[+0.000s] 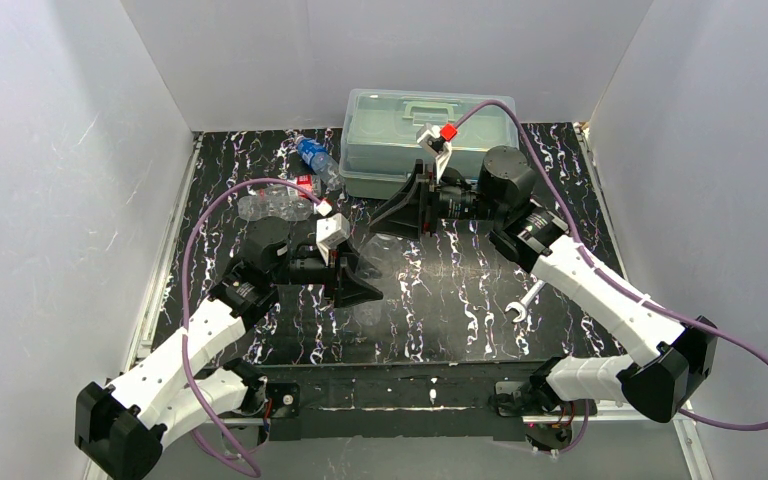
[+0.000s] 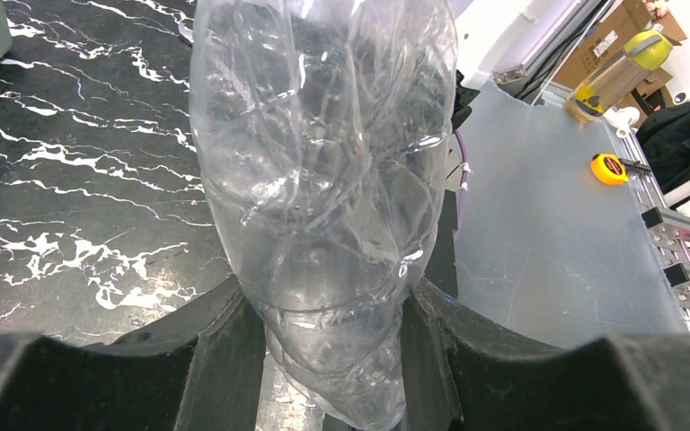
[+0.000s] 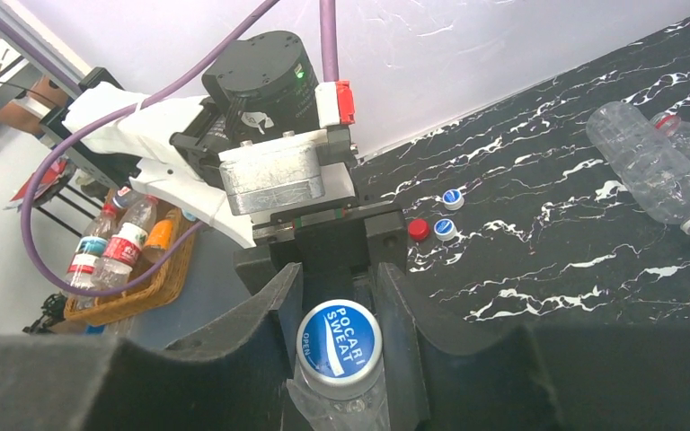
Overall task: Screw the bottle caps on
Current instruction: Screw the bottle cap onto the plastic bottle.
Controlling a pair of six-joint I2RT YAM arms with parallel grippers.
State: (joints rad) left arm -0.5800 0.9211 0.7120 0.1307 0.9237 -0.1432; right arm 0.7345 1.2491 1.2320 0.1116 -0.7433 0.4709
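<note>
Clear, crumpled plastic forms the plain bottle, which is held over the middle of the counter, between the two tools. Its blue cap with white letters sits on the neck.

The left tool is clenched on the bottle's body, with one finger on each side. The right tool faces it from the other end and is closed on the blue cap. Both arms bend inward, so the tools point at each other.

A red cap and two loose blue caps lie on the counter beside the left tool. The other bottles lie toward the far left corner. A lidded box stands at the far edge, just behind the right tool. A wrench lies beside the right arm. Open dark surface shows between the tools and the near edge.
</note>
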